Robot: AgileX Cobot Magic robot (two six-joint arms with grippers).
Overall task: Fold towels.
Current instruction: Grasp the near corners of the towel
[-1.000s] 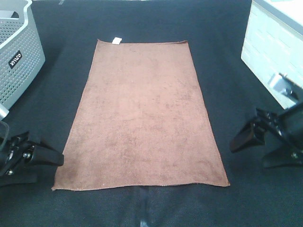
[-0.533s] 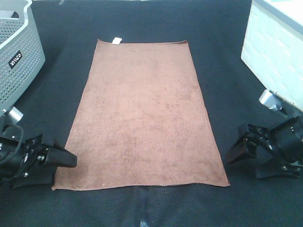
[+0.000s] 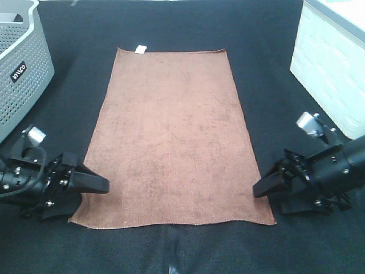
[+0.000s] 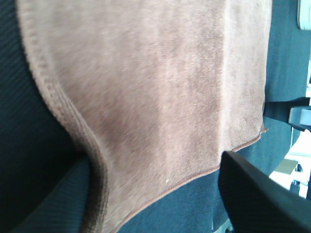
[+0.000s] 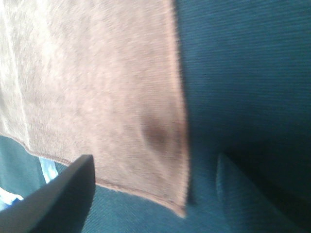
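Note:
The brown towel [image 3: 171, 137] lies flat and spread out on the black table [image 3: 268, 57], its white tag [image 3: 140, 48] at the far short edge. My left gripper [image 3: 88, 201] is open at the towel's near left corner, one finger over the cloth and one at its edge. In the left wrist view [image 4: 154, 162] the towel's [image 4: 155, 87] hemmed edge rides up against one finger. My right gripper [image 3: 268, 201] is open at the near right corner. In the right wrist view [image 5: 155, 160] that corner of the towel [image 5: 97, 87] lies between the fingers.
A grey perforated basket [image 3: 23, 68] stands at the far left of the table. A white box [image 3: 331, 63] stands at the far right, just behind my right arm. Black table surface surrounds the towel.
Both grippers have moved inward from the table's sides to the towel's near corners. The near left corner has shifted slightly inward at the left gripper. The rest of the towel has not moved.

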